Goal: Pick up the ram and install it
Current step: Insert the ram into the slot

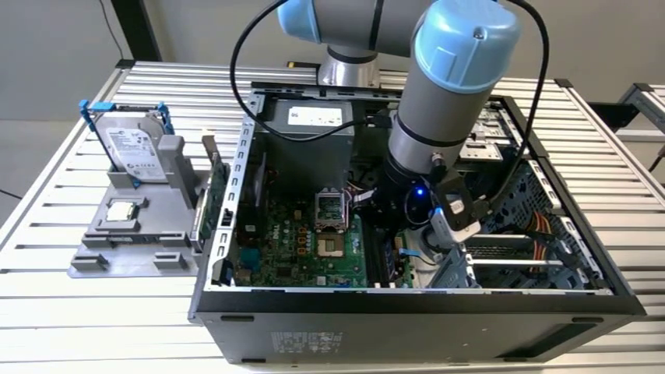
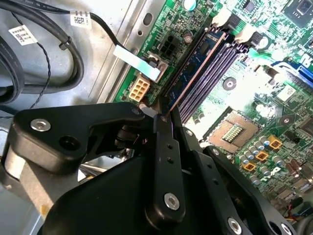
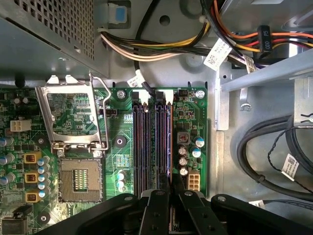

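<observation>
Slatted metal tabletop (image 1: 62,327) carries an open computer case (image 1: 416,312) lying on its side, with a grey holder (image 1: 124,241) beside it on the exterior view's left. A silver hard drive (image 1: 133,152) with a blue handle stands upright in that holder, well apart from the case.

The arm reaches down into the case, and its gripper (image 1: 400,234) sits low over the motherboard (image 1: 301,249), close to the case's front wall and to the metal drive cage (image 1: 519,257) on the exterior view's right. Room there is tight: cables (image 3: 161,46) run along the case wall just past the slots, and thick black cables (image 3: 264,156) loop in the bay beside the board's edge.

In the second wrist view the gripper (image 2: 164,120) has its black fingers (image 2: 164,161) pressed together on the ram (image 2: 195,66), a thin blue-green stick standing on edge in the outermost of the memory slots (image 2: 217,66), nearest the board's edge. Whether it is fully seated cannot be told.

In the first wrist view the gripper (image 3: 172,193) closes over the middle of the slots (image 3: 151,142), with the open processor socket (image 3: 80,178) and its raised metal frame (image 3: 73,117) lying clear to one side. The exterior view hides part of the slots behind the arm.
</observation>
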Controlling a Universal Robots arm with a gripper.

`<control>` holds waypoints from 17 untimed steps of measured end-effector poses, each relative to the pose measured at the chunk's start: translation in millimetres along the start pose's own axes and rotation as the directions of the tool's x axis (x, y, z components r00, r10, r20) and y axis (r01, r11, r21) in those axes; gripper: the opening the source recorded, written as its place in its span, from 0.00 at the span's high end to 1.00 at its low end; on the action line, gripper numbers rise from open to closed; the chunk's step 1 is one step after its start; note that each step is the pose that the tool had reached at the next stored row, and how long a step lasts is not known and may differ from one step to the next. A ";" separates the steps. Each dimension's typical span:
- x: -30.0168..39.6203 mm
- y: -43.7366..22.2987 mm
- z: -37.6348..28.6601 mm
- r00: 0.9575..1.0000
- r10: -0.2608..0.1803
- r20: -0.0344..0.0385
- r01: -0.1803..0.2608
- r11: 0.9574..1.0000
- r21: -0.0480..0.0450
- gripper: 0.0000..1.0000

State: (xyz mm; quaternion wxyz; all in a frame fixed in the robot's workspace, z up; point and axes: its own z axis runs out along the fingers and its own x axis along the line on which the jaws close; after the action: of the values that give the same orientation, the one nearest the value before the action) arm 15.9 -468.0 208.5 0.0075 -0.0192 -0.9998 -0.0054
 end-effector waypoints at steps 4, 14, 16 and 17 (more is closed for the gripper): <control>0.0 -0.3 -1.6 1.000 0.000 0.000 0.000 1.000 0.001 0.00; 0.2 -0.9 -24.2 1.000 0.000 -0.004 0.000 1.000 -0.015 0.00; 0.1 -2.1 -27.5 1.000 -0.001 -0.007 0.000 1.000 -0.023 0.00; -0.3 -4.4 -29.7 1.000 0.000 -0.011 0.000 1.000 -0.026 0.00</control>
State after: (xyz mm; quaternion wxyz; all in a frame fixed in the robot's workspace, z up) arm 16.5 -472.7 238.1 0.0126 -0.0191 -0.9996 -0.0187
